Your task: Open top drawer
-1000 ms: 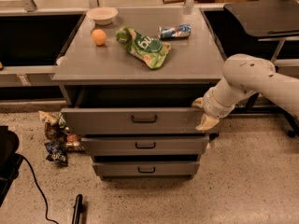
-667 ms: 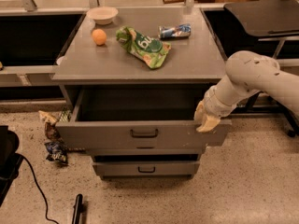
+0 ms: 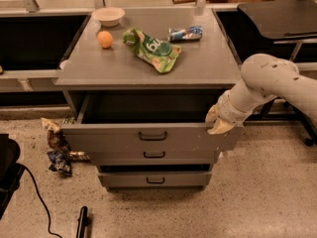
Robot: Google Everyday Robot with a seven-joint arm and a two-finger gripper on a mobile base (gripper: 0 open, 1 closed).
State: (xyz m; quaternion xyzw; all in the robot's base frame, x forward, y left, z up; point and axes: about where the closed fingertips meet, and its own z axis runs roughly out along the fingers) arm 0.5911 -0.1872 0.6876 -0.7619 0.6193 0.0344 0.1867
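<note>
Plainly open, the top drawer (image 3: pixel 114 139) has the hand (image 3: pixel 218 125) at its front's right corner, grip unclear.

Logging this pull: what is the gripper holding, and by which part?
The gripper meets the top drawer at its front's upper right edge; actual hold cannot be told.

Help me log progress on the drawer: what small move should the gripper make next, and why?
Probably a short pull straight out, toward the camera. The gripper sits at the right end of the top drawer, on its front edge. The drawer's dark inside already shows, but it seems only partly out.
</note>
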